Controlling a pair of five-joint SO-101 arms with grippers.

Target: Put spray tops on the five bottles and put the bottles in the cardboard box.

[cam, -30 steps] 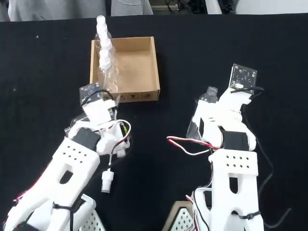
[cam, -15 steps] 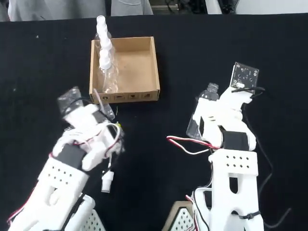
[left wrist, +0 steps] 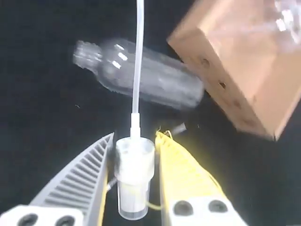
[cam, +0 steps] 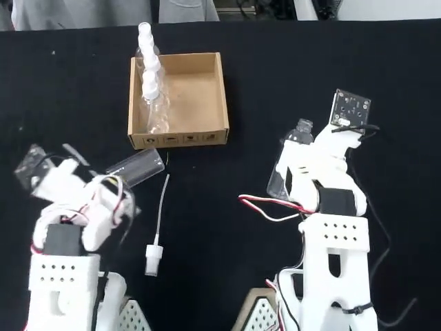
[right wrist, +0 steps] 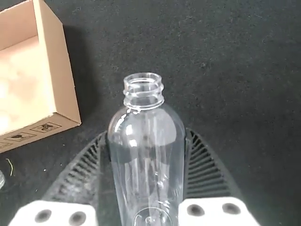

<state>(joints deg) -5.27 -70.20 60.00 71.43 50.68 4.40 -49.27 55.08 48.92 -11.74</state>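
Observation:
A cardboard box (cam: 207, 89) stands at the back left, with capped clear bottles (cam: 153, 89) lined up along its left wall. Just in front of it an uncapped bottle (cam: 136, 167) lies on its side. A white spray top (cam: 153, 258) with a long tube lies on the cloth nearer the front. My left gripper (cam: 118, 200) is shut on another spray top. From its wrist I see that spray top (left wrist: 135, 181) between the closed fingers, with the lying bottle (left wrist: 146, 77) and the box (left wrist: 244, 80) beyond. My right gripper (right wrist: 146, 135) is shut on an open-necked bottle (right wrist: 146, 146), which stands at mid right (cam: 293, 155).
Black cloth covers the table (cam: 386, 69). The two arms' white bases (cam: 131, 317) (cam: 262, 314) sit at the front edge. From the right wrist the box's near corner (right wrist: 28, 70) shows some way off the held bottle.
The left arm has swung back toward the front left, away from the box, uncovering the lying bottle. The spray top on the cloth has stayed in place. The right arm is still.

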